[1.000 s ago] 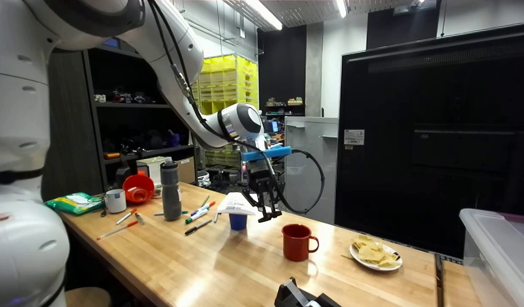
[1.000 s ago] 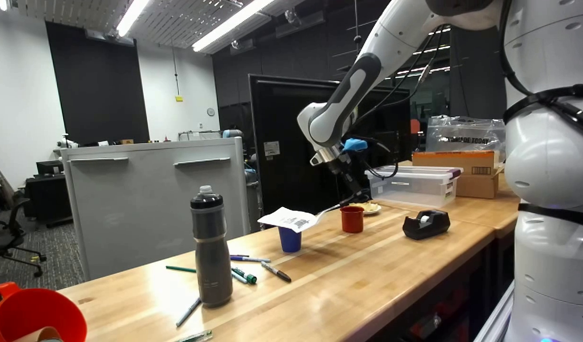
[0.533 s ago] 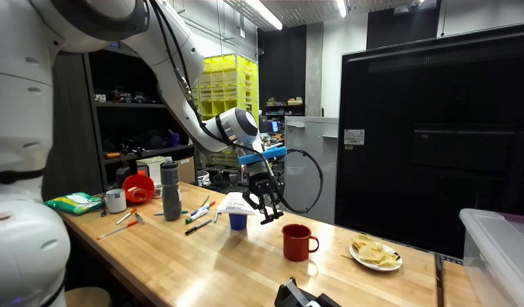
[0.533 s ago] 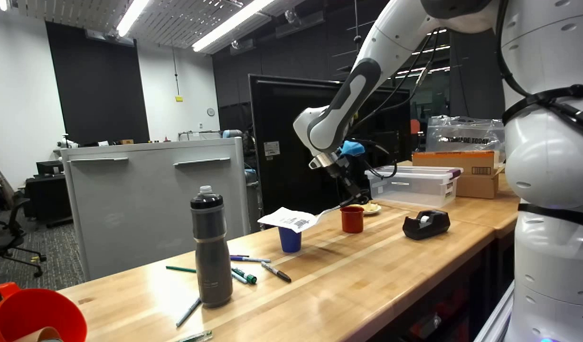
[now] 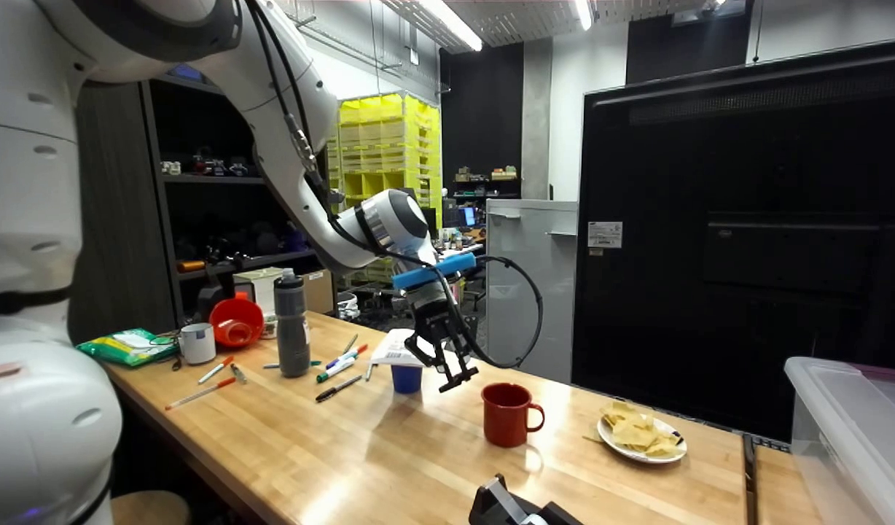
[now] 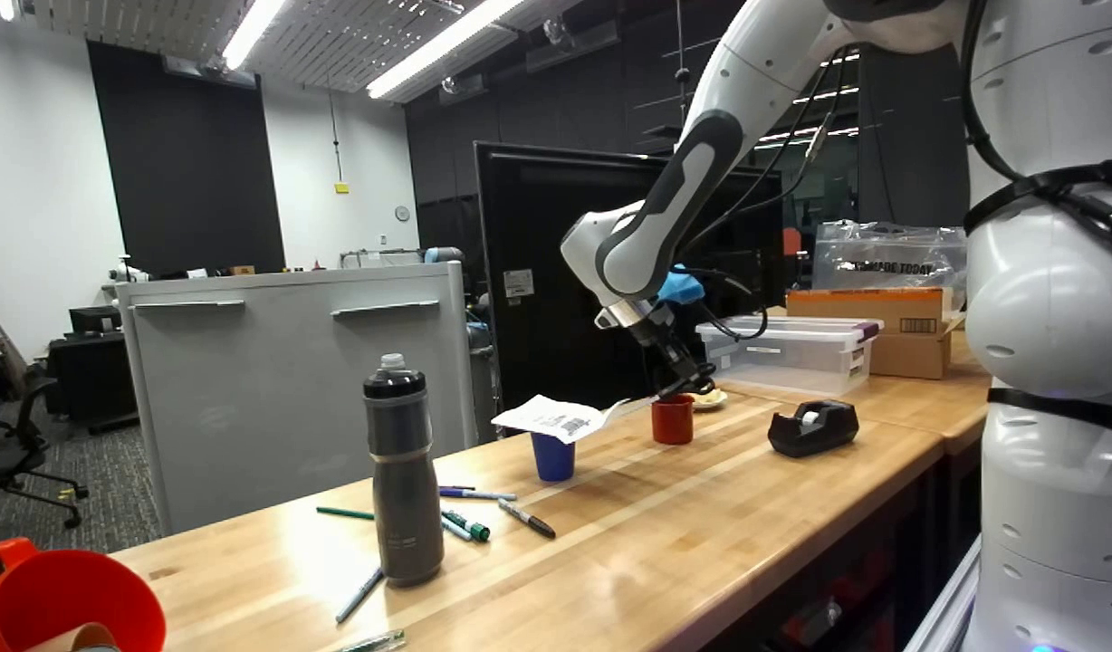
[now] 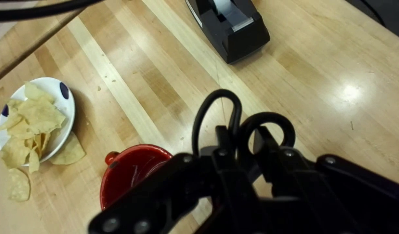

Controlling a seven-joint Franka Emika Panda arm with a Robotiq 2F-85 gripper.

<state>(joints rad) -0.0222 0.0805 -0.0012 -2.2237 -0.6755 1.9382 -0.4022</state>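
My gripper [image 5: 458, 380] is shut on scissors with black looped handles [image 7: 267, 117], held above the table. In the wrist view the fingertips [image 7: 242, 139] close round the handles; the fingers largely hide the blades. A red mug [image 5: 504, 415] stands close below the gripper; its rim and handle show in the wrist view [image 7: 131, 172]. A white printed packet [image 6: 549, 418] lies across a blue cup [image 6: 553, 457], beside the gripper. A thin pale strip runs between packet and gripper in an exterior view; I cannot tell if it is blade or packet edge.
A white plate [image 7: 64, 113] of chips is beyond the mug. A black tape dispenser [image 6: 814, 430] stands near the table edge. A grey bottle [image 6: 407, 489] and several pens lie past the blue cup. A clear plastic bin [image 6: 782, 353] is at the table's end.
My gripper has come down a little and tilted more, and the wrist has shifted slightly. It keeps its hold on the scissors. The mug, cup, packet and other table objects have not moved.
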